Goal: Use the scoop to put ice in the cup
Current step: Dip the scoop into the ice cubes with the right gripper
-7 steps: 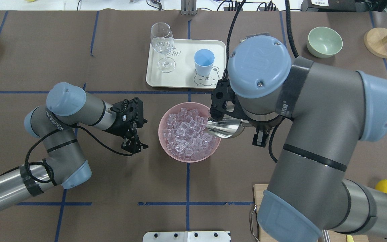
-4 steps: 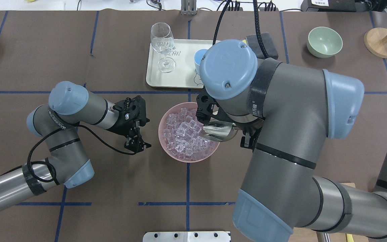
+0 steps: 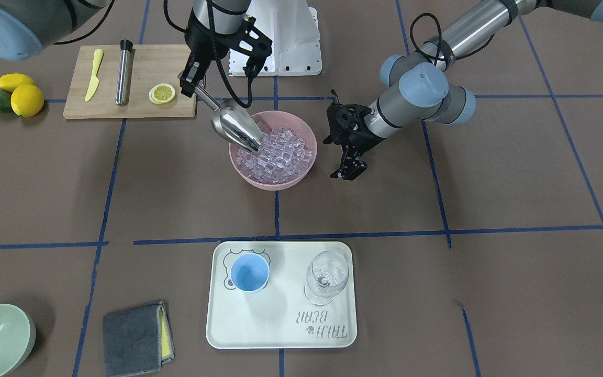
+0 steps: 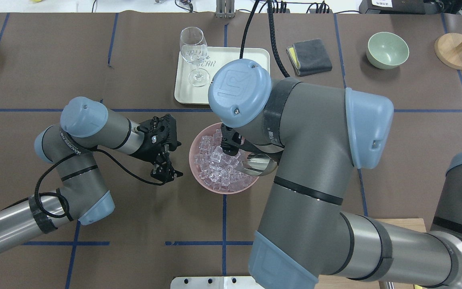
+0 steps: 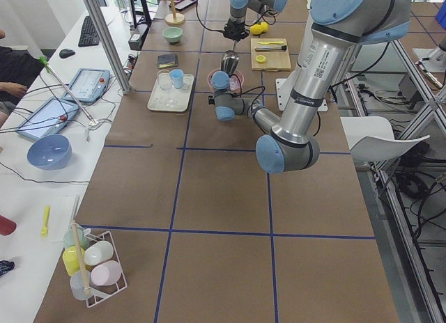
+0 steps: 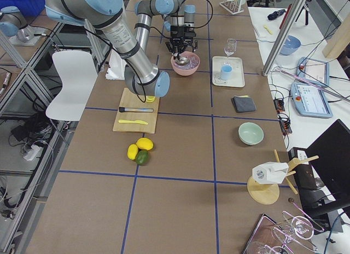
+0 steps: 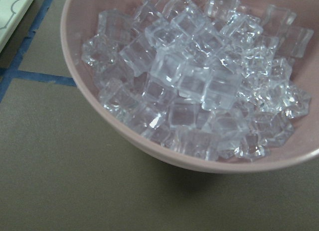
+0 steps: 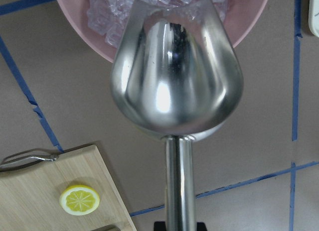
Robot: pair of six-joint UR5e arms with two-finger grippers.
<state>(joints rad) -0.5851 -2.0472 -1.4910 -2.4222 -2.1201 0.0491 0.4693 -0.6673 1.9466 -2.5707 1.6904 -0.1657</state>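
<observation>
The scoop (image 3: 233, 128) is polished steel, a deep rounded trough on a thin straight rod. The right gripper (image 3: 192, 86) is clamped on the end of that rod. Its long axis runs on a slant from the gripper, near the corner of the wooden cutting board (image 3: 139, 78), down towards the pink bowl (image 3: 272, 182). The mouth points downward into the bowl, and its lip meets the ice (image 3: 280, 152) at the side nearest the board. The ice is a heap of clear, glassy cubes with softened edges, and the left wrist view shows them piled below the smooth matte rim. The right wrist view looks along the handle into the trough, which is mirror-bright and bare, with cubes just beyond its lip. From overhead the right arm covers most of the scoop and all of the cup. The front view shows the cup (image 3: 249, 272), round, light-blue plastic, upright on the cream tray (image 3: 280, 330) beside a clear stemmed wine glass (image 3: 325, 277), well apart from the bowl. The left gripper (image 3: 351, 170) hangs just beside the bowl, jaws parted and holding nothing.
</observation>
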